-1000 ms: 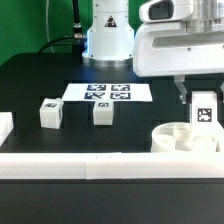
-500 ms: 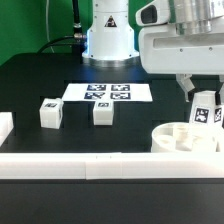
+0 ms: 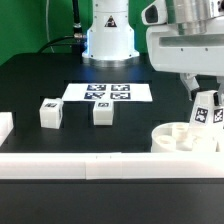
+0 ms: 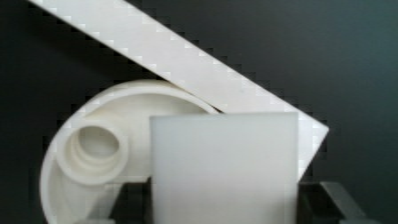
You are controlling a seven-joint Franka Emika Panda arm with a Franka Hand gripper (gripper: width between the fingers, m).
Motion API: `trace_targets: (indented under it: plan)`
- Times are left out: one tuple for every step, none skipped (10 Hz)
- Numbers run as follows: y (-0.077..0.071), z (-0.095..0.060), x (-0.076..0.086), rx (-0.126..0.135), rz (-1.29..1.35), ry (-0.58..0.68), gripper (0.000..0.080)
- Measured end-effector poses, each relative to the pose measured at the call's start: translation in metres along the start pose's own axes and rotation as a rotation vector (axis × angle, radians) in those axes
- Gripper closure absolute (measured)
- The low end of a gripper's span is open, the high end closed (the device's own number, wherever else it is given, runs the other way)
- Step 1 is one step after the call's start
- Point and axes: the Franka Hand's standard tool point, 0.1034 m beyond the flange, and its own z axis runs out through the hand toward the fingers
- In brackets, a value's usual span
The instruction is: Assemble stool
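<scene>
My gripper [image 3: 204, 108] is shut on a white stool leg [image 3: 206, 112] with a black-and-white tag, held tilted with its lower end in the round seat [image 3: 180, 137] at the exterior view's right. In the wrist view the leg [image 4: 224, 165] fills the space between my dark fingers [image 4: 345, 202], with the seat [image 4: 111, 140] beneath and beside it. Two more tagged legs lie on the black table: one [image 3: 50, 113] at the exterior view's left, one [image 3: 102, 113] nearer the middle.
The marker board [image 3: 108, 92] lies flat behind the two legs. A long white border rail [image 3: 90, 164] runs along the front, and shows diagonally in the wrist view [image 4: 178, 60]. A white block [image 3: 4, 128] sits at the left edge. The robot base [image 3: 108, 40] stands at the back.
My gripper has shifted slightly toward the exterior view's right with the leg, which now tilts more over the seat. The two loose legs have not moved.
</scene>
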Motion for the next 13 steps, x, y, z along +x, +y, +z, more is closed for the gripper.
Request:
trace_targets:
  plan:
    - [-0.001, 0.0, 0.001, 0.016, 0.09, -0.014, 0.0462]
    - [-0.002, 0.001, 0.002, 0.038, 0.148, -0.029, 0.0462]
    - [-0.003, 0.0, 0.005, 0.058, 0.239, -0.05, 0.0462]
    - [-0.004, 0.0, 0.005, 0.066, 0.327, -0.055, 0.0462]
    - [-0.005, 0.0, 0.004, 0.068, 0.39, -0.055, 0.0462]
    - [-0.005, 0.0, 0.002, 0.061, 0.42, -0.061, 0.0462]
    - [-0.005, 0.0, 0.002, 0.061, 0.443, -0.063, 0.0462]
    - [-0.005, 0.001, 0.002, 0.06, 0.443, -0.063, 0.0462]
    - [-0.005, 0.001, 0.002, 0.06, 0.436, -0.063, 0.0293]
    - [-0.008, -0.002, -0.001, 0.042, 0.363, -0.057, 0.0293]
    - [-0.013, -0.005, -0.003, 0.05, 0.322, -0.054, 0.0181]
    - [-0.015, -0.005, -0.005, 0.051, 0.223, -0.048, 0.0159]
    - [-0.014, -0.005, -0.004, 0.051, 0.165, -0.046, 0.0159]
